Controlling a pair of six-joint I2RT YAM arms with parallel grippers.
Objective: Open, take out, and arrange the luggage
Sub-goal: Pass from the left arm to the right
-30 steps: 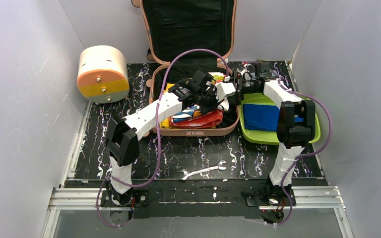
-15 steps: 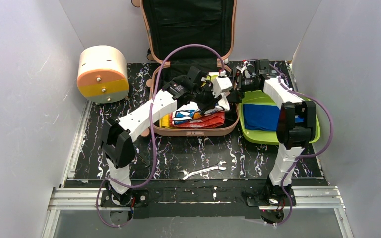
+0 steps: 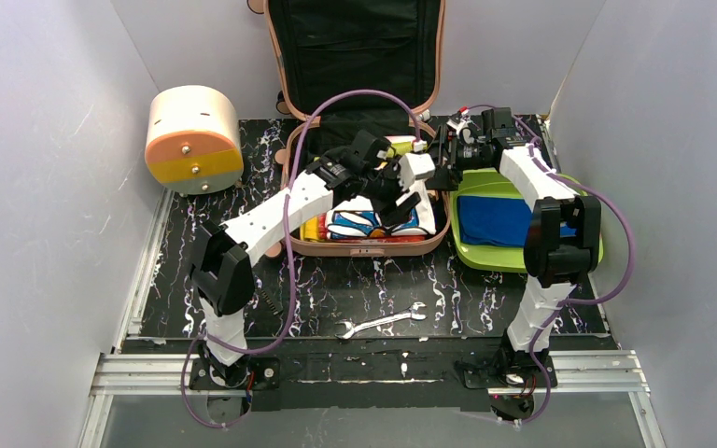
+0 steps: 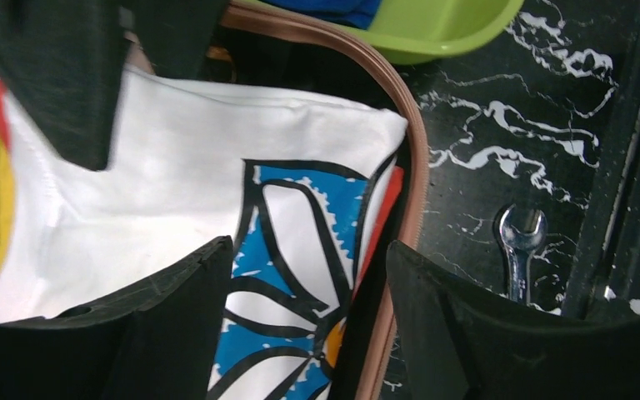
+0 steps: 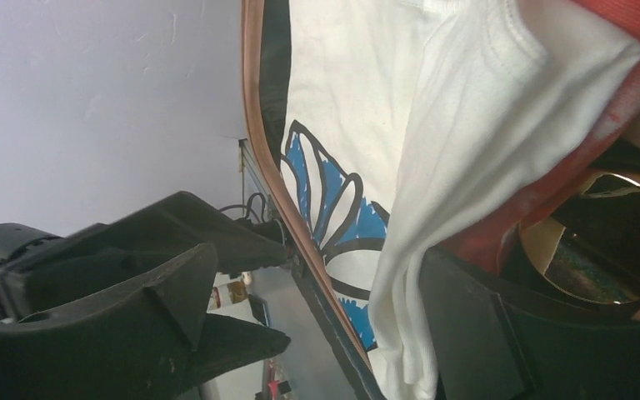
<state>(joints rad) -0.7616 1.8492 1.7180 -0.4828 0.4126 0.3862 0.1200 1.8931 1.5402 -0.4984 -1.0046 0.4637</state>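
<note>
The salmon-pink luggage (image 3: 364, 248) lies open on the table, its black-lined lid (image 3: 355, 47) leaning on the back wall. A white garment with a blue-and-black print (image 3: 373, 222) lies spread on top of its contents. My left gripper (image 3: 401, 191) hovers open just above that garment (image 4: 300, 217), near the luggage's rim (image 4: 417, 167), with nothing between its fingers. My right gripper (image 3: 439, 163) stands wide open astride the luggage's right rim (image 5: 254, 100). A fold of the white garment (image 5: 433, 167) hangs against its inner finger (image 5: 475, 333).
A cream-and-orange drum-shaped box (image 3: 193, 138) sits at the back left. To the right of the luggage a lime-green tray (image 3: 523, 252) holds a blue cloth (image 3: 490, 219). A wrench (image 3: 383, 322) lies on the marbled black table in front.
My left gripper has opened and let go of the white printed garment, which now lies flat over the red item in the luggage. The right arm has barely moved.
</note>
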